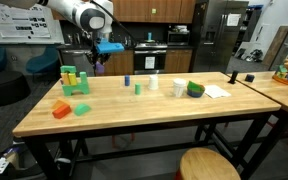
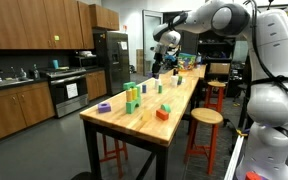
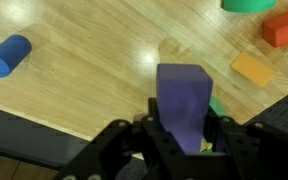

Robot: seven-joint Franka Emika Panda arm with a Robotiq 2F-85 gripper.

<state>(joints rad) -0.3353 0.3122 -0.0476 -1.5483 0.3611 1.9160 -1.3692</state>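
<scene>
My gripper [image 3: 182,140] is shut on a purple rectangular block [image 3: 182,100], which stands upright between the fingers. In both exterior views the gripper [image 1: 101,62] [image 2: 156,66] hangs above the wooden table [image 1: 134,115] near its far edge, with the block [image 1: 101,69] off the surface. In the wrist view the table lies below with a blue cylinder [image 3: 6,55], an orange block [image 3: 251,68], a red block [image 3: 284,28] and a green round piece [image 3: 246,4]. A stack of green and yellow blocks [image 1: 74,80] stands close by.
On the table are an orange piece [image 1: 61,109], a green piece [image 1: 82,108], a small blue cylinder [image 1: 127,79], white cups [image 1: 178,89], a green bowl [image 1: 195,89] and paper [image 1: 216,91]. A purple ring [image 2: 104,107] lies near one end. Stools [image 1: 208,165] [image 2: 205,117] stand beside the table.
</scene>
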